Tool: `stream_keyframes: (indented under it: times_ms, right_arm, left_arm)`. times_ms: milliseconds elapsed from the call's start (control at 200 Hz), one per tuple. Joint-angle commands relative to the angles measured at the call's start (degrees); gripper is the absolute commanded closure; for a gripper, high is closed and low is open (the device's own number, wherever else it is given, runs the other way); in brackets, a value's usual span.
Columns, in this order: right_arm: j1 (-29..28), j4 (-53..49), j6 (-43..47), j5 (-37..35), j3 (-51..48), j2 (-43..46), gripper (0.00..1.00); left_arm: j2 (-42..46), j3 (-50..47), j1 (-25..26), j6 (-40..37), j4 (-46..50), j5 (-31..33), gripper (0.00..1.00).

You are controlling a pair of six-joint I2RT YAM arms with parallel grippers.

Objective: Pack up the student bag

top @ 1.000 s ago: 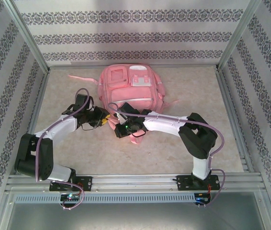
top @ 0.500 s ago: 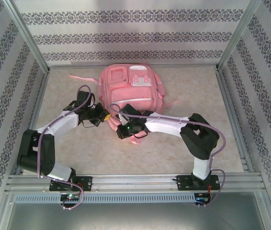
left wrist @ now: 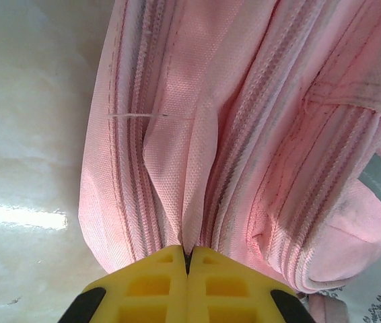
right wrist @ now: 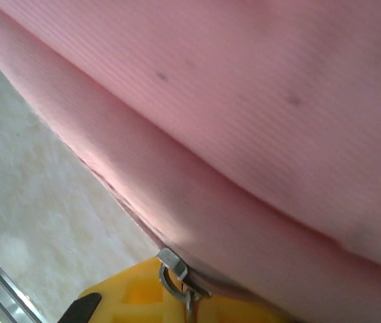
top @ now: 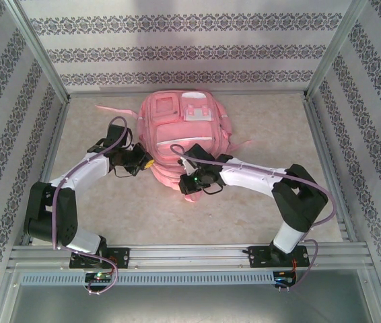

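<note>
Both arms reach from the near rail across the counter [top: 143, 208] and meet at the near edge of the student bag [top: 180, 128].

Left end effector [left wrist: 187, 252]: yellow fingers pressed together, clamped on a fold of pink fabric [left wrist: 177, 168] pinched up beside the zip lines on the bag's near-left side.

Right end effector [right wrist: 184, 296]: closed. The metal zip pull [right wrist: 172, 269] sits at its tip and runs down into the yellow pads, so I judge that it is gripping the pull. One pad is partly covered by cloth in the wrist view and the contact itself is cut off at the frame edge.

Bag: lies flat, front pockets up, mid-counter toward the far wall [top: 190, 50], with a strap [top: 110, 109] trailing off its far-left corner.

Step in hand (judgement): opening a zip, early in the task. The left side anchors the cloth and the right side has the slider.

Next move calls for drawing the pull along the track, in line with the teeth, while the left grip keeps the fabric taut. Soft cloth may bunch ahead of the slider or slip from the pinch.

Hard to make out:
- From above, the right fingertips are hidden under the wrist.
- Which compartment this zip serves: cannot tell.
- Whether the zip is partly open: cannot tell.
- What is to go inside: cannot tell.
</note>
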State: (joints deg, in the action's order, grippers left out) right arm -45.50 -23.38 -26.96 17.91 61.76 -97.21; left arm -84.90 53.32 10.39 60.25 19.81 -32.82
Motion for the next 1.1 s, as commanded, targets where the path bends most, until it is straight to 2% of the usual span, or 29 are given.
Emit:
stream_keyframes:
  times_ms: [0, 290, 645, 864, 1044, 1099]
  right_arm:
    - [2.5, -9.8, 4.0, -1.3, -0.8, 1.3, 1.00]
    - [7.7, -15.6, 9.4, -3.1, -1.3, 3.2, 1.00]
    - [14.2, -14.1, 10.5, -10.7, -3.8, 5.5, 1.00]
    - [12.6, -11.9, 12.6, -0.9, -1.6, 4.4, 1.00]
    - [4.8, -7.7, 5.1, 4.9, 2.3, 2.1, 1.00]
    - [1.9, -6.4, 2.1, 5.9, 5.2, -0.6, 1.00]
  left_arm:
    - [-0.5, 2.8, -2.1, -2.2, -0.4, 3.6, 1.00]
    - [0.0, 3.8, -3.4, -3.4, 1.3, 3.8, 1.00]
    - [0.5, 6.1, -3.7, -6.1, 6.1, 6.4, 1.00]
    - [0.2, 8.9, -3.6, -9.2, 10.5, 8.3, 1.00]
    - [-4.6, 20.4, -5.0, -18.0, 21.2, 13.6, 1.00]
    - [-6.4, 24.0, -5.8, -19.7, 23.6, 15.6, 0.93]
